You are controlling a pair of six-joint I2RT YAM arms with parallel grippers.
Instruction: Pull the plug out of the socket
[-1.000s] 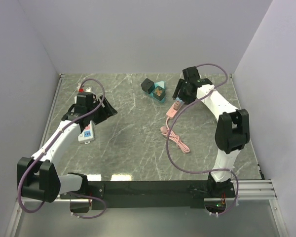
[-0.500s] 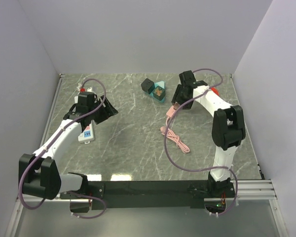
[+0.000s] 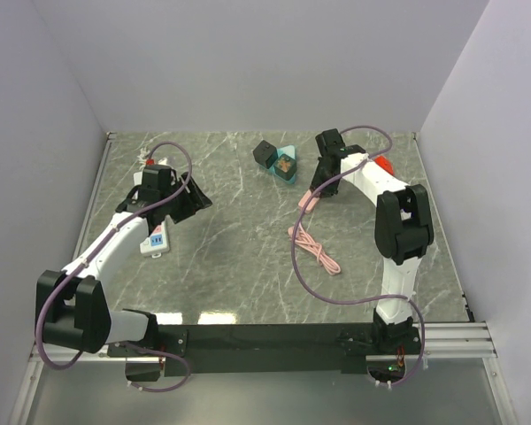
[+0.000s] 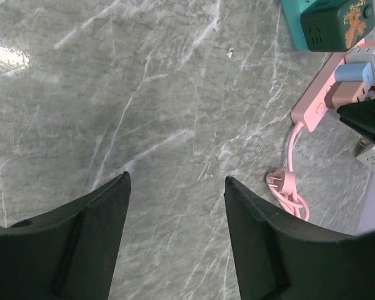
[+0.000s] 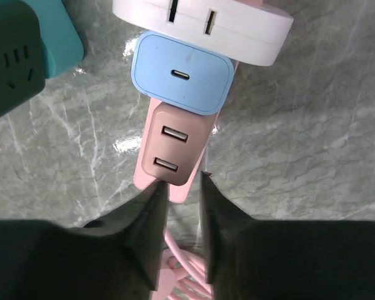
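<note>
My right jaws are nearly together over the cable end of the pink power strip [image 5: 142, 170]; I can't tell whether they actually pinch it. A brown USB adapter [image 5: 175, 153], a blue charger [image 5: 182, 74] and a white plug [image 5: 203, 22] sit in the strip. My left jaws stand wide apart over the veined grey-green marble worktop [image 4: 144, 94], which is boxed in by pale walls [image 3: 248, 62].
</note>
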